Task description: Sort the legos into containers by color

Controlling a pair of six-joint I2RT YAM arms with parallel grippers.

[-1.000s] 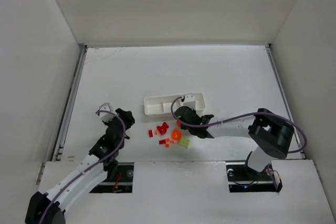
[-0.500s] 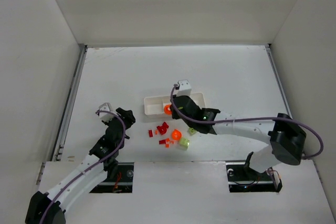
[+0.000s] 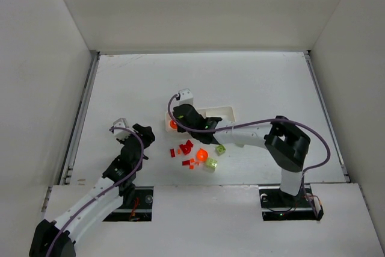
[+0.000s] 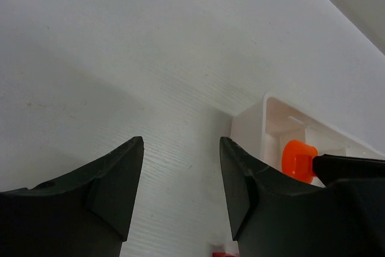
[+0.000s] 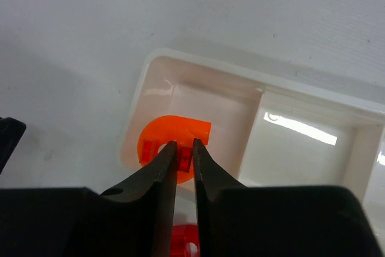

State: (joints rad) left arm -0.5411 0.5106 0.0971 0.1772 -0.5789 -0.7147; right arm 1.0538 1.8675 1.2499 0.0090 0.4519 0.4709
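My right gripper [image 3: 175,123] is shut on a bright orange round lego [image 3: 173,125] and holds it over the left end compartment of the white tray [image 3: 224,112]. In the right wrist view the fingertips [image 5: 185,145] pinch the orange lego [image 5: 159,133] above that compartment [image 5: 198,97]. Loose legos lie in front of the tray: red pieces [image 3: 185,147], an orange round one [image 3: 201,155] and two yellow-green ones [image 3: 210,163]. My left gripper [image 3: 144,136] is open and empty, left of the pile. Its view shows the tray's corner [image 4: 255,118] and the held orange lego [image 4: 298,159].
White walls close in the table on three sides, with a metal rail [image 3: 81,112] along the left edge. My right arm [image 3: 252,136] stretches across the table in front of the tray. A red lego [image 5: 183,242] shows below my right fingers.
My right gripper has lifted the orange round lego from the pile and carried it left along the tray to the left end compartment. The left arm has not moved.
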